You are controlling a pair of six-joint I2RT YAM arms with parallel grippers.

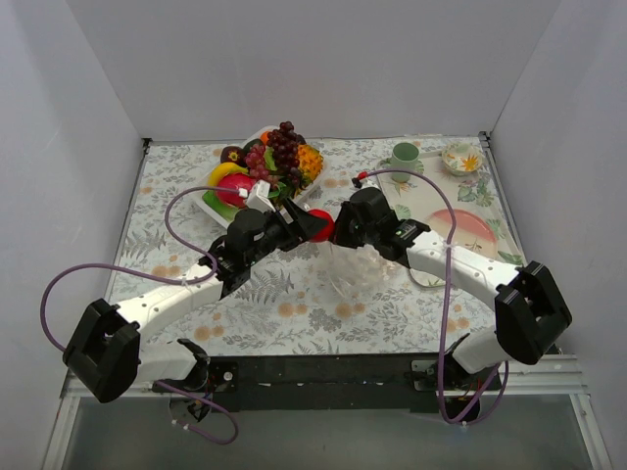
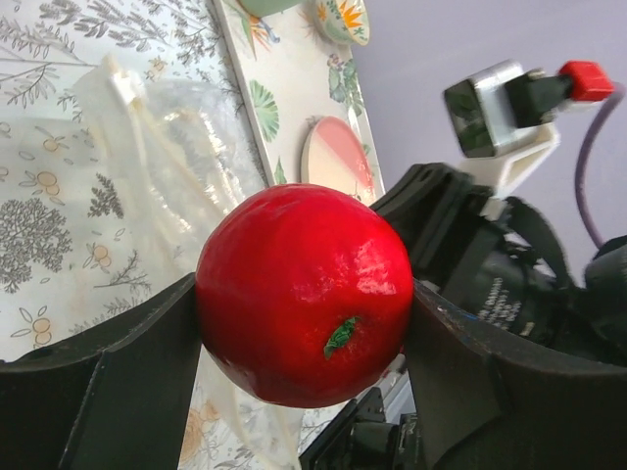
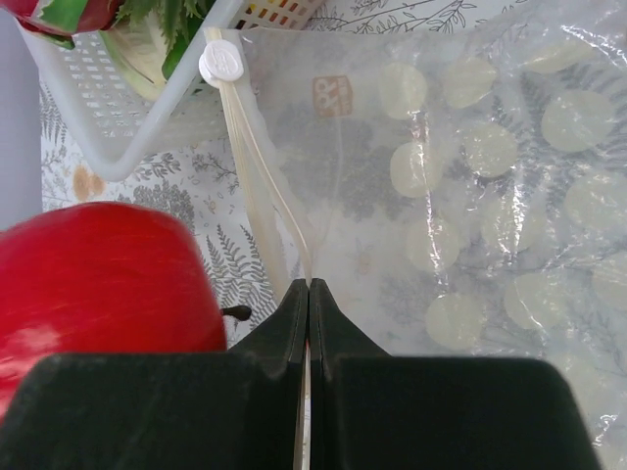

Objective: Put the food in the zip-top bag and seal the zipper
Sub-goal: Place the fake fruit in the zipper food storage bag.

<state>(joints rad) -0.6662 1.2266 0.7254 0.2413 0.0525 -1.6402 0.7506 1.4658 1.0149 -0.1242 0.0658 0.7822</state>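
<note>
From above, the left fingers [image 1: 307, 222] and right fingers [image 1: 343, 233] meet tip to tip over the middle of the surface [image 1: 294, 294]. The left pair carries a red apple [image 1: 323, 228], which sits between the two pairs. Beyond the left fingers and off to their left, a white tray [image 1: 212, 204] holds the rest of the food [image 1: 279, 157] in a heap.

In the left wrist view, the apple is clamped between the two left fingers, one pressing on each side and spread wide around it. Past the apple lies the bag [image 2: 162, 147], clear and crinkled on the surface. No food shows in the part in view. The right arm's wrist crowds in on the right of these fingers.

In the right wrist view, the right fingers are pressed together and pinch the bag's mouth edge. The zipper [image 3: 263, 186] runs from their tips away to a white slider [image 3: 219, 64]. The bag spreads ahead and to their right, flat, with nothing inside. The apple hangs just left of these fingers, outside the bag. A corner of the tray lies beyond the slider.

The task looks barely begun. No food is bagged, and the apple is at the mouth as the first piece. The heap is yet to go in, and the zipper is yet to be sealed. I cannot tell how far the mouth gapes.
</note>
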